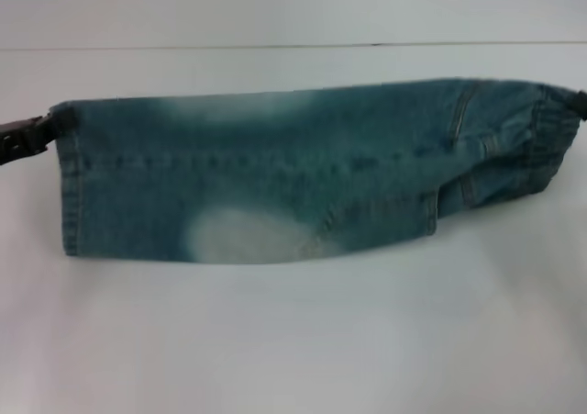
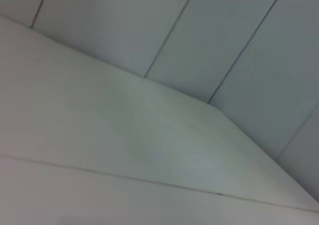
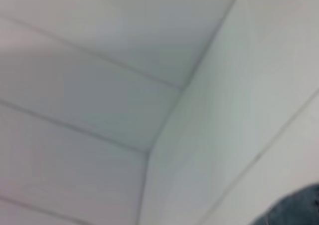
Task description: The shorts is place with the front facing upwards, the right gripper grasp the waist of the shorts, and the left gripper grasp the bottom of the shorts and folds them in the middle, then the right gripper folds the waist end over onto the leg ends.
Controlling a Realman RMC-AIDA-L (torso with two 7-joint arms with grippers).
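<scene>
A plain white surface [image 1: 293, 341] fills the head view, running back to a pale wall with a thin seam where the two meet; both wrist views show little more than white panels and their joints.

Stretched across the middle of the scene, and apparently lifted clear of the surface, is a pair of denim shorts [image 1: 275, 184], blue with faded pale patches. They appear already doubled lengthwise, one leg over the other, forming a long band from left to right. The hemmed leg ends [image 1: 69, 180] hang at the left, the gathered waist [image 1: 550, 139] at the right, with pocket stitching just inside it. A sliver of the same denim shows at the edge of the right wrist view.

The left pincer [image 1: 41, 131] is a dark shape at the upper left corner of the band, closed on the leg hem. The right pincer [image 1: 580, 102] barely shows at the far right edge, pinched on the waist.

Denim of this kind is likely moderately heavy, soft yet with some body: it sags between two holds but keeps a crease fairly well. It is neither slippery nor fragile. The thick seams make the surest holds, namely the waistband and the stitched hem, where layered cloth will not slide out of a pinch.
</scene>
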